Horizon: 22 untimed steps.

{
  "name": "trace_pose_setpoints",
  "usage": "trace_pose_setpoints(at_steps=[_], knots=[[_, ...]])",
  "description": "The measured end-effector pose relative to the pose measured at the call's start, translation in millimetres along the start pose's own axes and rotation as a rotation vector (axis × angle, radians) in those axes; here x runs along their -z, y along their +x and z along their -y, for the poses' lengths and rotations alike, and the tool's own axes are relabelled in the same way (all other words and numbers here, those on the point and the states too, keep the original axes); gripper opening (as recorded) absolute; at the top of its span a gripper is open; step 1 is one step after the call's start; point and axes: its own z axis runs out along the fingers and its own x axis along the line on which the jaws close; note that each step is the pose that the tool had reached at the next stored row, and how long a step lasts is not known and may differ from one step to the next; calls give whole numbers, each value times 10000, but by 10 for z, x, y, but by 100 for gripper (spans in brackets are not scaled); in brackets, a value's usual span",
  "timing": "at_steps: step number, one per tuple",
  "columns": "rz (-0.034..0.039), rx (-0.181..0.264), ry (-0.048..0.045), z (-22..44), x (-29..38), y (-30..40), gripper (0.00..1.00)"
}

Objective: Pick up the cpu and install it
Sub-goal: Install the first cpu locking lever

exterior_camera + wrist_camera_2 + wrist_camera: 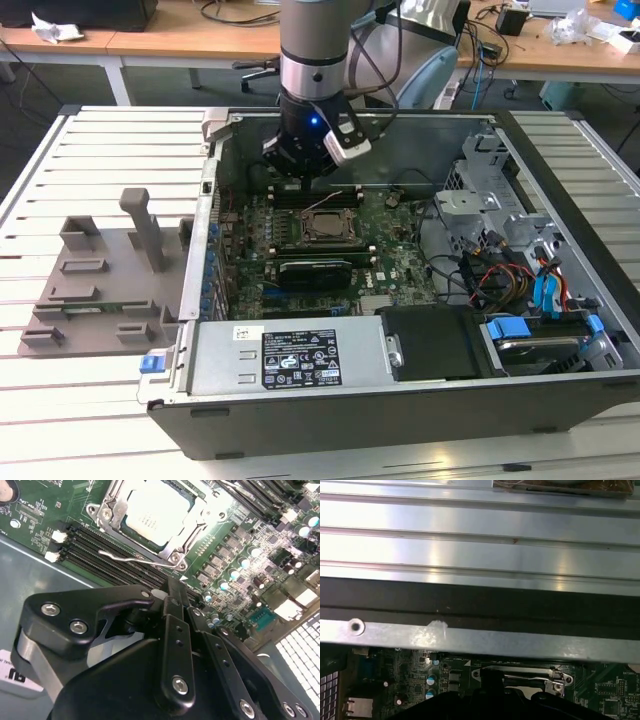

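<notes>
Inside the computer case [560, 400], jaws [172, 597] pinched together and empty hover at the cpu's [156, 516] far side, install step apparently done.

An open computer case [560, 400] lies on the slatted worktop [60, 400], its green motherboard [400, 265] exposed beside bundled cables [490, 280]; a grey plastic tray [100, 300] with an upright post sits on the exterior view's left; wooden desks [180, 40] stand behind.
</notes>
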Motion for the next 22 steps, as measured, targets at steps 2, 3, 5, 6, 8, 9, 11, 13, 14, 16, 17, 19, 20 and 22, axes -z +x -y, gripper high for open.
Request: trace_pose_setpoints(at_steps=[2, 3, 5, 6, 8, 9, 11, 13, 14, 16, 17, 19, 20, 22], knots=[[-2, -1, 0, 0, -34, -8, 11], [-2, -1, 0, -1, -47, -11, 11], [-4, -1, 1, -3, -72, -17, 11], [-3, 0, 0, -6, -88, -22, 11], [-5, 0, 1, -14, -117, -34, 11], [-4, 0, 0, -17, -123, -38, 11], [-4, 0, 0, -22, -135, -46, 11], [-5, -1, 1, -29, -147, -54, 11], [-5, -1, 1, -34, -153, -59, 11], [-4, 1, -1, -44, -173, -71, 11], [-6, 1, 1, -49, -187, -81, 11], [-6, 0, 0, -52, -200, -92, 11], [-5, 0, -1, -53, -209, -101, 11], [-7, 0, 0, -52, -219, -114, 11]])
